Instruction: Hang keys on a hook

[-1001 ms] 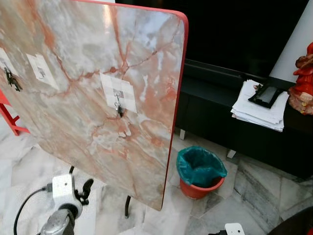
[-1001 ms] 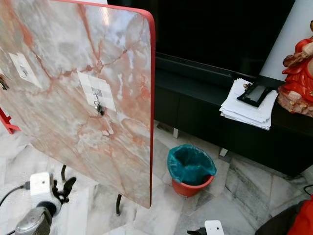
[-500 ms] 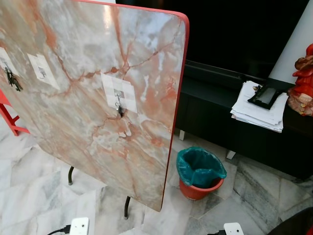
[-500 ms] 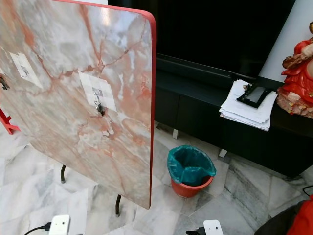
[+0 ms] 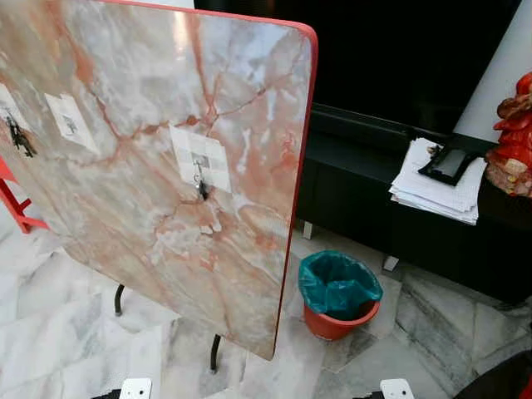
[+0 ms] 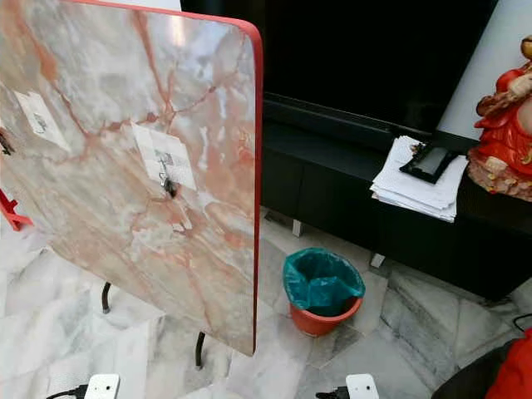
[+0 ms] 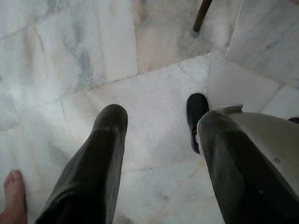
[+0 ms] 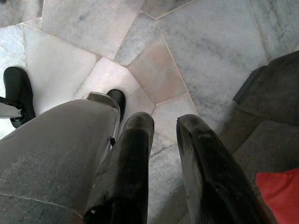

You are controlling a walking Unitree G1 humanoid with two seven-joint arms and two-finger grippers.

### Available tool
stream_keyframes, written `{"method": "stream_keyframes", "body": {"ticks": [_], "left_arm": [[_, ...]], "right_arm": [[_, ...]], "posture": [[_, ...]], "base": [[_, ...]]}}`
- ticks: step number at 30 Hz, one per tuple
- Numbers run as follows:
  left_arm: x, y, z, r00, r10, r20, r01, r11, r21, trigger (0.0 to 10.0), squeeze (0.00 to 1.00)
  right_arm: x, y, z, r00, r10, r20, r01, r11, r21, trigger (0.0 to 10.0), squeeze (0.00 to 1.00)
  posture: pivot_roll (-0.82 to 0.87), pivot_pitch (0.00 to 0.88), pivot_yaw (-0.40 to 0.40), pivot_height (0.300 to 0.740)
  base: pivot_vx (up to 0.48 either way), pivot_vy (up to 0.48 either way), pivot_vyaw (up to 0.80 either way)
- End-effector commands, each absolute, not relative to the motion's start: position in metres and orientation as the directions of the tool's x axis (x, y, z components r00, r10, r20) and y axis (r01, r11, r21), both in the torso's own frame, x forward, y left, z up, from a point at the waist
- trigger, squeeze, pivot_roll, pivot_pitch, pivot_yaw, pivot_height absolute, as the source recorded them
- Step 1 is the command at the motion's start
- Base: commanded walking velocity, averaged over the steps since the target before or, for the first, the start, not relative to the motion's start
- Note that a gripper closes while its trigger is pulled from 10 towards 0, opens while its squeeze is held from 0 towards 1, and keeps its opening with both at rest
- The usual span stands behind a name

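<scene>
Both arms hang low over the marble floor [image 7: 154,112]. Left tool [image 7: 161,126] fingers spread apart, holding nothing; a bare foot [image 7: 14,196] beside it. Right tool [image 8: 163,128] fingers slightly apart, holding nothing, next to the robot's leg [image 8: 56,144]. Well above and ahead of both tools, keys [image 5: 202,186] hang on a hook [image 5: 199,166] on the tilted tabletop [image 5: 150,100]. Teal-lined bin [image 5: 337,291] nearby.
</scene>
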State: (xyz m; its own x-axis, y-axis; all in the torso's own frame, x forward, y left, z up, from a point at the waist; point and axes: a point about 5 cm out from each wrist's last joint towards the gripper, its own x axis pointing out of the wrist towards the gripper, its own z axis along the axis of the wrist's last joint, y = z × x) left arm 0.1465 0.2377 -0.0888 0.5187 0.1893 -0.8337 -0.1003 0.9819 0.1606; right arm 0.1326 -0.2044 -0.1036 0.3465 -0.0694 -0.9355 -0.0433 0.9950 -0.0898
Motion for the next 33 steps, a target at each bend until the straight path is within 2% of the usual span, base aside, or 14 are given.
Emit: {"method": "stream_keyframes", "body": {"ticks": [1,33], "left_arm": [[0.1434,0.24,-0.0899,0.505,0.198,-0.84,-0.101,0.98,0.17,10.0,0.0],[0.1462,0.2456,-0.0874,0.516,0.192,-0.835,-0.114,0.981,0.155,10.0,0.0]], "right_arm": [[0.1301,-0.2032,-0.1046,0.346,-0.068,-0.936,-0.043,0.995,-0.088,10.0,0.0],[0.1317,-0.1996,-0.1047,0.347,-0.061,-0.936,-0.031,0.997,-0.077,10.0,0.0]], "posture": [[-0.03,0.0,-0.014,0.74],[-0.01,0.0,-0.016,0.74]], "base": [[0.0,0.281,0.0],[0.0,0.366,0.0]]}}
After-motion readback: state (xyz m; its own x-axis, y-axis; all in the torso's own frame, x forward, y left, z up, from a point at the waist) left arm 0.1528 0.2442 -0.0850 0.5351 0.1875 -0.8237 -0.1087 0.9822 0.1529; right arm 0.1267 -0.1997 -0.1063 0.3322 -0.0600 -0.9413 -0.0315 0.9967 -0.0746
